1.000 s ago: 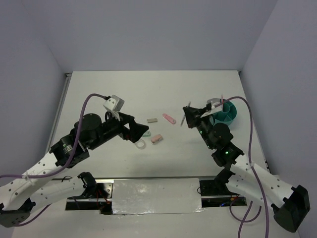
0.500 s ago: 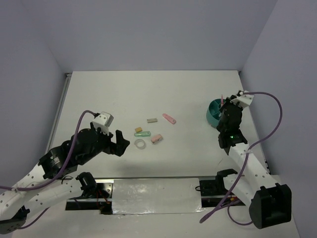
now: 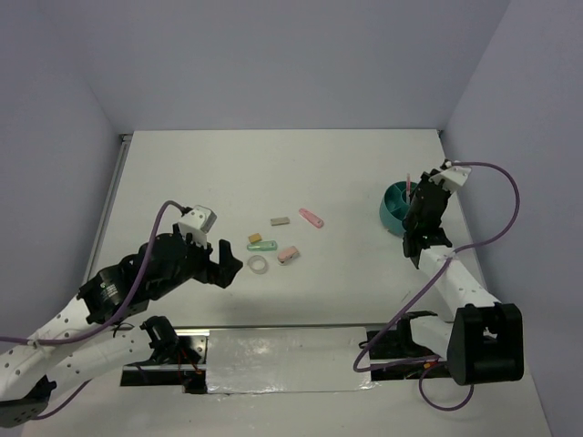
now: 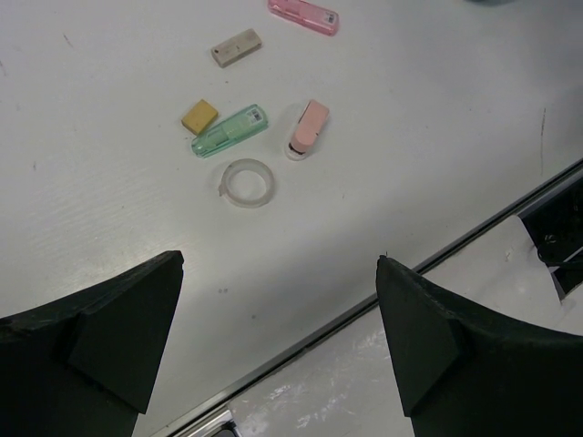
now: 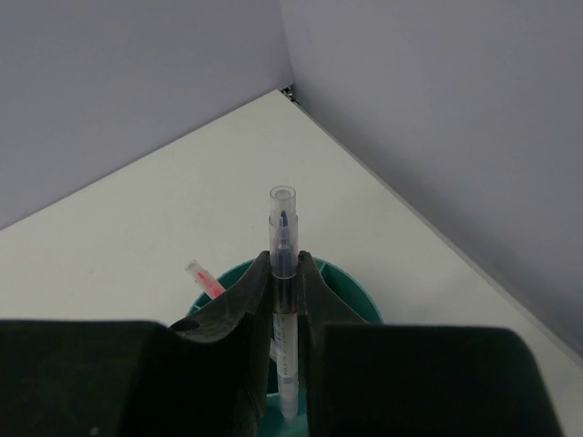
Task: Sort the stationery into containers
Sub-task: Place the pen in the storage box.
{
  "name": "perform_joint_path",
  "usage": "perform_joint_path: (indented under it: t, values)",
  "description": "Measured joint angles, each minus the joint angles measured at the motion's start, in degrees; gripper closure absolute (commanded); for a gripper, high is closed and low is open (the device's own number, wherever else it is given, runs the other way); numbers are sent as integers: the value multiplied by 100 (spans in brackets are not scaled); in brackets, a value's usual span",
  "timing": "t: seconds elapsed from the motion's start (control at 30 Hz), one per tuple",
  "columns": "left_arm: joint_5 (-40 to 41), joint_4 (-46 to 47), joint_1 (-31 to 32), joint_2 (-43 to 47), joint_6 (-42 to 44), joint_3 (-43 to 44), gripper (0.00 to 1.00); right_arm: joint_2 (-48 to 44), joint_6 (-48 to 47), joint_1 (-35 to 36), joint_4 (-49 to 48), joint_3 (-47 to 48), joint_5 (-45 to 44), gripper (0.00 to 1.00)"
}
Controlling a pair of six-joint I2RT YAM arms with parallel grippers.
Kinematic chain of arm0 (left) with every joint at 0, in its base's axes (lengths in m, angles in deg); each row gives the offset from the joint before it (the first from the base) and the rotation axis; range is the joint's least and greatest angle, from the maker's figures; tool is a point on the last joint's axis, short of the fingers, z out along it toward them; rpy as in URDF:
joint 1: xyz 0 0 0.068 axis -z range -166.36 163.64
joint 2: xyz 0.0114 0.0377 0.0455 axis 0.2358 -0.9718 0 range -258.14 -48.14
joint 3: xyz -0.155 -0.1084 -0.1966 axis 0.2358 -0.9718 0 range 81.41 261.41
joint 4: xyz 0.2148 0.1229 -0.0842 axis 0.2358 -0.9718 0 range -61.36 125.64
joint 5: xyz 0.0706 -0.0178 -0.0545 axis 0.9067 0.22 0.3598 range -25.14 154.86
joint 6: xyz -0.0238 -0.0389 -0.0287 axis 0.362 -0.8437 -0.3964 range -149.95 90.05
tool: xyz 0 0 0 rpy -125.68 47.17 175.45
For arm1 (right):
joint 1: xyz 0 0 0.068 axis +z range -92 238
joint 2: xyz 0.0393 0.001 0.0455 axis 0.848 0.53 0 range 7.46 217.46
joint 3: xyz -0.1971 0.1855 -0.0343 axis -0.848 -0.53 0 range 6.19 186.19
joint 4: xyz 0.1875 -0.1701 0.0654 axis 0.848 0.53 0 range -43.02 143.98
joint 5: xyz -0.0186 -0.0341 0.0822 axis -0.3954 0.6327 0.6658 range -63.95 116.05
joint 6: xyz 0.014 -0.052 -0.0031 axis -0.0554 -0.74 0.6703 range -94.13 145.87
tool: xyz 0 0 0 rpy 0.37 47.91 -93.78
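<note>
My right gripper [image 5: 283, 300] is shut on a clear grey pen [image 5: 282, 264], holding it upright with its lower end above the round teal organiser [image 5: 351, 289]. A pink pen [image 5: 205, 278] stands in the organiser. In the top view the organiser [image 3: 392, 208] sits at the right, with my right gripper [image 3: 424, 208] over it. My left gripper [image 4: 278, 300] is open and empty, above the table's near edge. Ahead of it lie a clear tape ring [image 4: 249, 181], a green block [image 4: 230, 131], a tan block [image 4: 199, 116], a pink block [image 4: 309, 128], a grey block [image 4: 236, 47] and a pink piece [image 4: 303, 15].
The loose pieces cluster mid-table in the top view around the tape ring [image 3: 259, 265]. A metal rail [image 4: 364, 305] runs along the table's near edge. Grey walls stand close behind and right of the organiser.
My right gripper swung from mid-table to the organiser with the grey pen. My left arm pulled back from the tape ring toward the near edge.
</note>
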Motion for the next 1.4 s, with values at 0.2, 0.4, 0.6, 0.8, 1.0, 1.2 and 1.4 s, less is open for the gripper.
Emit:
perform_joint_path:
  t: [0.2,0.4,0.6,0.8,1.0,1.2,1.4]
  values:
    - [4,2,0,76,0,0,1,168,4,-111,-79,313,127,100]
    - [4,2,0,17,0,0,1,197,35,-212,-175,466,256,100]
    - [4,2,0,-4,0,0,1,688,39,-415,-323,673,304,88]
    - [4,2,0,28,-2,0,1,890,280,-433,-321,546,525,77]
    - [4,2,0,26,0,0,1,540,579,-433,-280,186,809,35]
    - [13,0,0,20,-2,0,1,92,796,-433,-96,24,1040,29]
    - [402,-90,2,-4,-140,4,1,-743,844,-114,334,90,1692,20]
